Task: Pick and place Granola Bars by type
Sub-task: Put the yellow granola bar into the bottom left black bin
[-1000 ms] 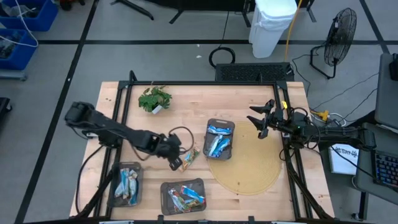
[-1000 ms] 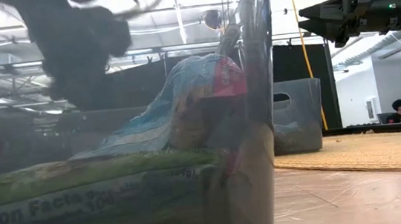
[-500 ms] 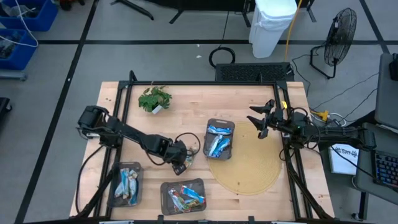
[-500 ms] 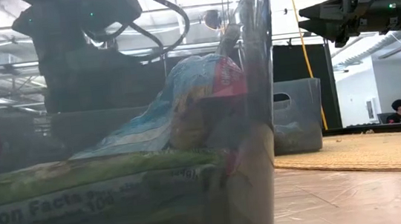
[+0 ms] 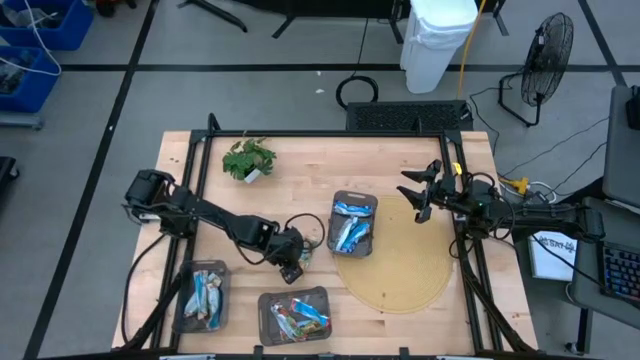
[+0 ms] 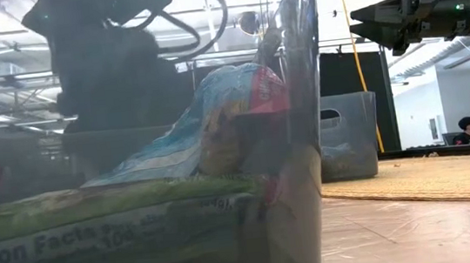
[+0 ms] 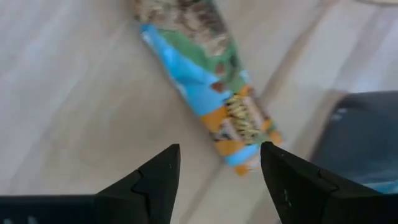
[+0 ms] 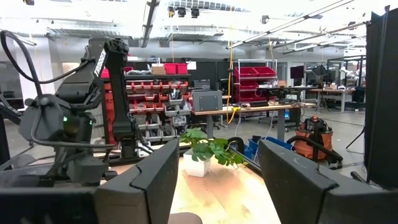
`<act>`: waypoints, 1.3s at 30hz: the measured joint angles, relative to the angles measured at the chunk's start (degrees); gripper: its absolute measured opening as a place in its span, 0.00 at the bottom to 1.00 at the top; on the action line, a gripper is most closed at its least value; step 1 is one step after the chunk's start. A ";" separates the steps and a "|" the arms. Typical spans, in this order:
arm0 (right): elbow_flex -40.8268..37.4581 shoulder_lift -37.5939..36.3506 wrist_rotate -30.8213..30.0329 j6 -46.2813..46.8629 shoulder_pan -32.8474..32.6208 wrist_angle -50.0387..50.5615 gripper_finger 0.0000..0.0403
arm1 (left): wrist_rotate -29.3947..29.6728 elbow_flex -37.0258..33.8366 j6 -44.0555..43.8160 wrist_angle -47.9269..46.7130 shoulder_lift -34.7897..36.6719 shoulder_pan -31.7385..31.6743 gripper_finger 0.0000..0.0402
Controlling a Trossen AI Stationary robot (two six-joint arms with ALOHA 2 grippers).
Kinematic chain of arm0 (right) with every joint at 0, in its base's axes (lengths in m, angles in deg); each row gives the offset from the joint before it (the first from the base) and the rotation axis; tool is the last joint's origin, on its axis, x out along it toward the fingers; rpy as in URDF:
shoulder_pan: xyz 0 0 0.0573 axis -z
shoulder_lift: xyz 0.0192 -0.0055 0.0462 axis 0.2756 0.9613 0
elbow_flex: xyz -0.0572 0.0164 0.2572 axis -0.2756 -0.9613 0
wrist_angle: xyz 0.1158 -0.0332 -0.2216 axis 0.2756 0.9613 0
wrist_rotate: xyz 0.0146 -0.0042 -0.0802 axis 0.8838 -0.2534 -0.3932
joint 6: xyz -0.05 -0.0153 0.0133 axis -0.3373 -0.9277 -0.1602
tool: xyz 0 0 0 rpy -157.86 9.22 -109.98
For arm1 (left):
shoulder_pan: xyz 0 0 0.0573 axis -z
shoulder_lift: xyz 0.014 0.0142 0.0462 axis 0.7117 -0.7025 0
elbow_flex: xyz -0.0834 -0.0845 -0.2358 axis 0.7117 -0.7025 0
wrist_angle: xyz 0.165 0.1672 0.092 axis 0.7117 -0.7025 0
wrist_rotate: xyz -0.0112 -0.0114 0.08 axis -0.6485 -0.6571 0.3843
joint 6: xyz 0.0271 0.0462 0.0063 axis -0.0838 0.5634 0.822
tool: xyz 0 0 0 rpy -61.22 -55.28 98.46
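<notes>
From above, the left gripper hangs low over the pale wooden counter, just beside the dark plastic tray that holds blue-and-white foil-wrapped granola bars; its jaws are apart over a loose bar that the arm mostly hides here. Two more dark trays lie nearer the counter's front edge than that tray: one with blue and white bars, one with mixed blue, red and brown bars. The right gripper waits, jaws apart, above the far rim of the round woven tan mat, well away from the tray. A green leafy plant sprig sits toward the counter's back. The low view looks through a clear tray wall at a blue-and-red wrapper pressed close to the lens. The left wrist view shows a green, blue and orange foil bar lying flat on the wood beyond the parted fingers, beside the tray's corner. The right wrist view looks toward the sprig and the left arm.
</notes>
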 joint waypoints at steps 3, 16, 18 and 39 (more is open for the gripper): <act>-0.01 -0.01 0.00 -0.01 -0.01 0.01 0.52 | -2.21 1.19 -1.58 0.05 0.02 -0.78 0.56; -0.01 -0.01 0.00 -0.01 0.00 0.00 0.52 | 3.38 1.78 -5.41 1.72 0.02 -0.95 0.56; 0.00 0.00 0.00 0.00 0.01 0.01 0.52 | 3.70 1.78 -5.67 1.87 -0.41 -0.92 0.56; -0.01 -0.02 0.01 -0.01 -0.01 0.00 0.52 | 1.45 1.96 -3.36 2.77 -5.46 -0.88 0.46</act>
